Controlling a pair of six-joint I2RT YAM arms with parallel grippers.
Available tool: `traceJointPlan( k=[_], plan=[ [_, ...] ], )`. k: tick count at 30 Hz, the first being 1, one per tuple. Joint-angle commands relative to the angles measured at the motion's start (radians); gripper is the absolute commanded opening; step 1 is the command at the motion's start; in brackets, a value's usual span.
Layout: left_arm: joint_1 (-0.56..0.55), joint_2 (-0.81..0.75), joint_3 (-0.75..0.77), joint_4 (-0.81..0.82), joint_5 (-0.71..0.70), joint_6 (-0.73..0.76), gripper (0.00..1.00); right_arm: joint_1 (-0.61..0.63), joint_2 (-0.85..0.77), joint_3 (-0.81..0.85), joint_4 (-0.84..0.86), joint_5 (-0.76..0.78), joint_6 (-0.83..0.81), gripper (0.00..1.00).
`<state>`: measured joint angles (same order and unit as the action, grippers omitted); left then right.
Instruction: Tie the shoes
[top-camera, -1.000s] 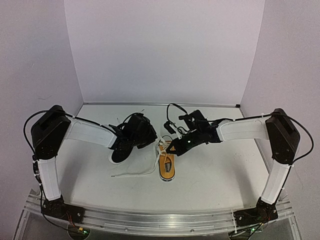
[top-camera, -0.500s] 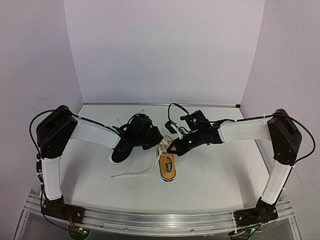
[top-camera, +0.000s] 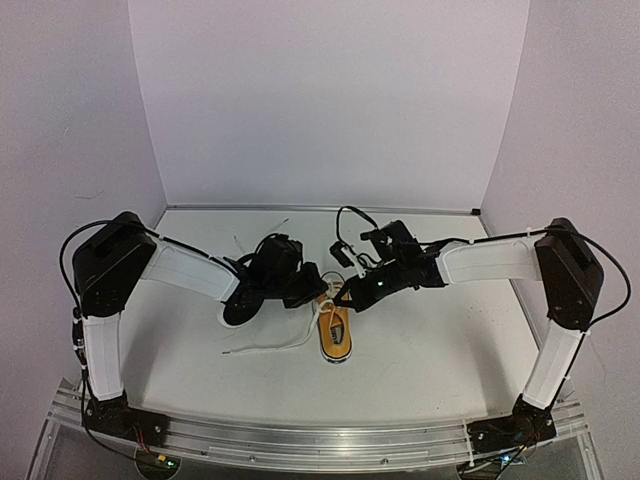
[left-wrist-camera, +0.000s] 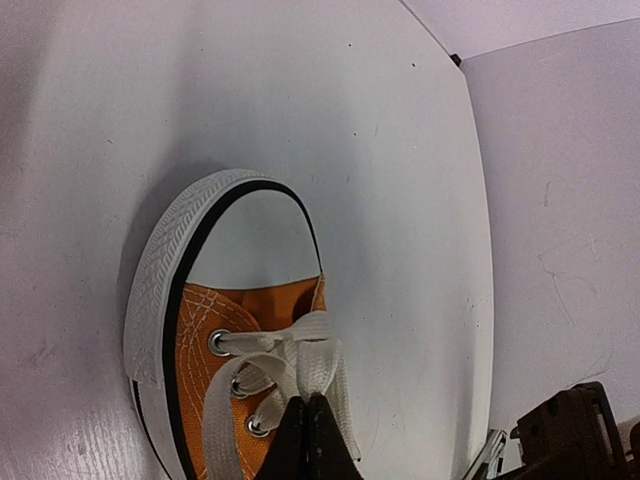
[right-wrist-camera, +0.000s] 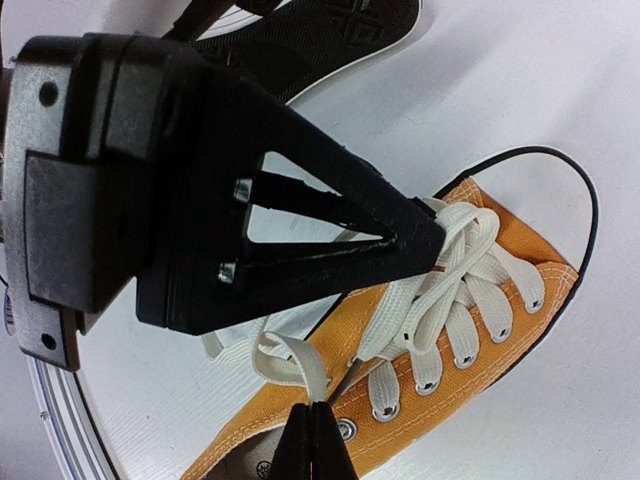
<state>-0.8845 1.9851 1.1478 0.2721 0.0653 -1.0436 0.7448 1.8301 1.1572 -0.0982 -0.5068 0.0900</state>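
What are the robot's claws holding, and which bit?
Each pinches the white lace of the orange shoe: the left claw at the crossed lacing, the right claw a loose strand beside the top eyelet.

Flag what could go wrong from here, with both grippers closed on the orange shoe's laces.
1. The left gripper and right gripper pinch the laces close together, so the fingers may collide when they pull.
2. Nothing pins the orange shoe; a pull may drag or lift it instead of tightening the laces.
3. The black-soled shoe lies right beside it and could get knocked or snagged.
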Motion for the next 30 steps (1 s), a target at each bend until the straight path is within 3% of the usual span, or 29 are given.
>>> traceJointPlan(
  k=[1,15,22,30],
  plan=[
    [0.005,-0.061,-0.035,0.026,0.053,0.015,0.0,0.002,-0.052,0.006,0.04,-0.011,0.005,0.0],
    [0.009,-0.104,-0.061,-0.014,0.12,0.021,0.0,0.002,-0.049,0.006,0.043,-0.019,0.004,0.0],
    [0.012,-0.133,-0.064,-0.07,0.136,0.117,0.0,0.002,-0.055,0.006,0.042,-0.018,0.009,0.0],
    [0.015,-0.156,-0.1,-0.019,0.173,0.117,0.0,0.002,-0.047,0.007,0.042,-0.019,0.013,0.0]
  ],
)
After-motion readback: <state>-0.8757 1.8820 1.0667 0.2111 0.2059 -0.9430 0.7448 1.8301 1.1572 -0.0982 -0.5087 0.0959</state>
